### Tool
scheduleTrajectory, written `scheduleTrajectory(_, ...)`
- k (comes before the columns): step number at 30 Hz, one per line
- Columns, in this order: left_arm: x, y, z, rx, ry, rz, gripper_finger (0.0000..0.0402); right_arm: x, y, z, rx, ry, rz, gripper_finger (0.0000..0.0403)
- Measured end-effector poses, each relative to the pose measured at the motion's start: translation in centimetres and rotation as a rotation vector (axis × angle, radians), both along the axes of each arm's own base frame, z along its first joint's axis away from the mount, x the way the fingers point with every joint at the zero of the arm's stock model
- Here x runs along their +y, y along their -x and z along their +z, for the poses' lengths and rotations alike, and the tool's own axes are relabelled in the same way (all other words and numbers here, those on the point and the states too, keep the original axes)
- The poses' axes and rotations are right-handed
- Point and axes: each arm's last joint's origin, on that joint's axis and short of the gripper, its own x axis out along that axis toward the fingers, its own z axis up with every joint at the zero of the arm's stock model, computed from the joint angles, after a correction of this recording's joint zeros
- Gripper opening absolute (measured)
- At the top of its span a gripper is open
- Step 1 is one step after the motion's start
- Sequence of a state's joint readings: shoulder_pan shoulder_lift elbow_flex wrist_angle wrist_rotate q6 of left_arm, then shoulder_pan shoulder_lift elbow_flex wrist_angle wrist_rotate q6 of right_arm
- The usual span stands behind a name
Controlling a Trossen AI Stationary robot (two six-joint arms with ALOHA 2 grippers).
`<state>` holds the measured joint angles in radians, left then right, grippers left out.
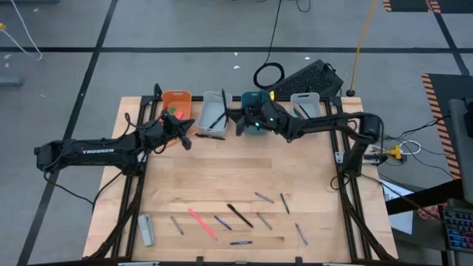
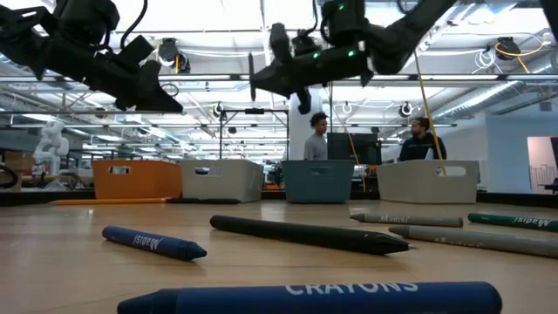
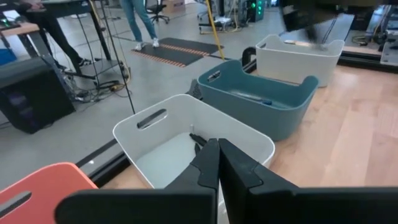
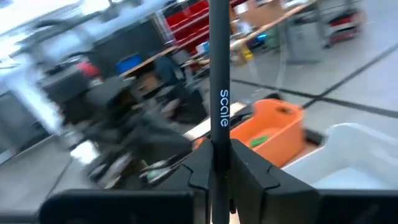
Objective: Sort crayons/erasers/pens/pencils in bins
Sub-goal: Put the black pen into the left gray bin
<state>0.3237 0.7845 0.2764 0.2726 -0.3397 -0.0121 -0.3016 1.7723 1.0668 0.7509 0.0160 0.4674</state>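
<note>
Four bins stand in a row at the table's far edge: orange [image 1: 176, 98], white [image 1: 210, 96], teal [image 1: 253, 97] and white [image 1: 304, 99]. My right gripper [image 1: 238, 118] is above the gap between the first white bin and the teal bin, shut on a black pen [image 4: 218, 74] printed "scale". My left gripper [image 1: 186, 136] hovers shut and holds nothing, near the orange bin and the white bin [image 3: 180, 102]. A green eraser [image 4: 260, 142] lies in the orange bin [image 4: 277, 124]. A dark stick [image 3: 196, 139] lies in the white bin. My right gripper pinches the pen's shaft [image 4: 218, 134] between its two fingers, which lie across it. The pen stands on end in the wrist view, and its long printed part rises past the fingers. It is lifted clear, above the bins. The pen's other end sticks out below the fingers.
Several loose crayons, pens and pencils lie on the table's near half, among them a pink-red stick [image 1: 201, 222], a black pen [image 1: 240, 216] and a blue crayon [image 1: 240, 242]. A grey block [image 1: 146, 229] lies near left. Two people [image 2: 366, 139] stand in the room beyond the table.
</note>
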Motion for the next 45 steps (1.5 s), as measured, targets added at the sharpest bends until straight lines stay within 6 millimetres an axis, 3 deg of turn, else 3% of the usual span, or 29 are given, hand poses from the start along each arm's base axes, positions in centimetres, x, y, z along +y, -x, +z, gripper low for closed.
scheduleTrajectory(7,-0.1,0.1,0.0,0.011,-0.001,-0.006,0.001,-3.5,-1.8,-2.5,0.011,-0.099,-0.112,0.0032)
scheduleTrajectory(14,-0.4,0.0,0.0,0.015,-0.006,-0.025,0.0007,-5.0,-5.0,-4.5,-0.001,-0.173,-0.145,0.0032)
scheduleTrajectory(21,-0.7,-0.1,-0.1,0.016,0.003,-0.038,0.0003,-6.1,-7.3,-5.6,0.13,-0.208,-0.209,0.0033)
scheduleTrajectory(31,-0.7,-0.1,-0.1,0.014,0.004,-0.043,0.0006,-5.6,-7.3,-6.7,0.319,-0.22,-0.284,0.0033)
scheduleTrajectory(45,-0.7,-0.1,0.0,0.013,-0.003,-0.045,0.0012,-4.8,-7.2,-7.4,0.412,-0.204,-0.284,0.0034)
